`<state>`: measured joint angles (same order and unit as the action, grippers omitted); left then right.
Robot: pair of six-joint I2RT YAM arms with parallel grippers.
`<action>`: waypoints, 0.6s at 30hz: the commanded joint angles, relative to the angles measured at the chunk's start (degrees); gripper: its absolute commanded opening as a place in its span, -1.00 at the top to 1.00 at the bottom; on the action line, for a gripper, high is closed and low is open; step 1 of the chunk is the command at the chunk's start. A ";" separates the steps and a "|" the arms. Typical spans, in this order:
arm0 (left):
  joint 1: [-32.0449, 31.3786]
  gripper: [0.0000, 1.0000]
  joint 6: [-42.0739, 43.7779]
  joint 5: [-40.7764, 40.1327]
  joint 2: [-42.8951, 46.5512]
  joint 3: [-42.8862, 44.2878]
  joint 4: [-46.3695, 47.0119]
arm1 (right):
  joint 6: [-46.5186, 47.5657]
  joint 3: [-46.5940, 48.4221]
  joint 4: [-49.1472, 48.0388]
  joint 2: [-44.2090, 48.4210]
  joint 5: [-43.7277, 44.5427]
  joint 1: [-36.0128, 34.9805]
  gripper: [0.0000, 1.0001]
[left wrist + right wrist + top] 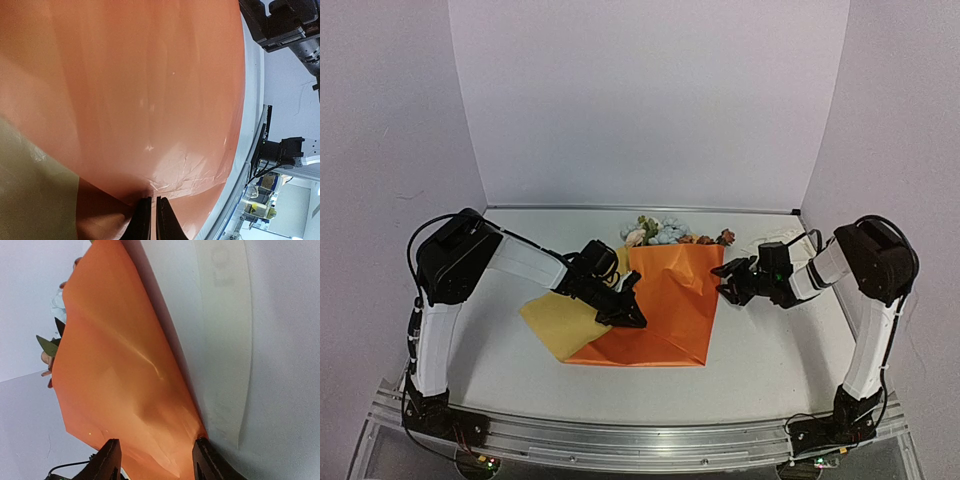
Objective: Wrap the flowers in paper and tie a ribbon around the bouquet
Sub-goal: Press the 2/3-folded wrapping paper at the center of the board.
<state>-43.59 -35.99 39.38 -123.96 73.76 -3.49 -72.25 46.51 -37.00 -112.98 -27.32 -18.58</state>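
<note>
Looking from above, the paper (670, 300) lies in the middle of the table (770, 350) with its orange face up. A part turned over at the near left shows the yellow face. The flowers (660, 232) lie under it, and only the blooms and some leaves come out at its far edge, close to the back wall. The left gripper (636, 318) is on the near left part of the sheet, beside the yellow part, and the right gripper (724, 283) stands at the right edge. I judge that one side is held so the sheet does not slide while the other side is brought over the stems.

From the left wrist, the fingers are pressed together and pinch a thin edge of the orange sheet. Small creases run out from this point. The surface is glossy and bulges softly, and the dull yellow face is at the lower left.

From the right wrist, the fingers are spread, and the raised right edge of the sheet lies between them. One finger touches the sheet's corner, but I cannot tell if they squeeze it. The ribbon (225, 340), pale with faint lettering, lies flat on the table just beside this edge, untouched. The wrapping is not finished, and the tying is not yet begun.
</note>
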 commanded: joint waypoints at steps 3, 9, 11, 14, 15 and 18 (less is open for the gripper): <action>0.83 0.85 0.92 -6.48 -3.55 -1.78 -3.87 | -0.18 -1.22 1.81 1.61 -2.10 -1.21 -0.07; 0.86 0.85 0.82 -6.43 -3.63 -1.99 -3.63 | -0.13 -6.72 1.67 7.57 -3.83 -3.57 -0.12; 0.86 0.85 0.77 -6.47 -3.68 -1.92 -3.63 | -0.27 -8.93 1.46 9.23 -4.01 -4.43 -0.13; 0.88 0.85 0.74 -6.59 -3.65 -1.75 -3.70 | -0.63 -11.39 1.15 11.65 -4.46 -6.03 -0.14; 0.88 0.85 0.79 -6.56 -3.70 -1.62 -3.80 | -0.80 -12.06 1.10 12.30 -4.49 -6.62 -0.14; 0.88 0.85 0.84 -6.63 -3.80 -1.39 -3.92 | -1.33 -14.37 0.96 14.06 -4.10 -8.40 -0.15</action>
<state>-43.48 -35.99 39.64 -124.07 73.76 -3.40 -72.74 34.63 -35.70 -102.44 -31.09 -24.85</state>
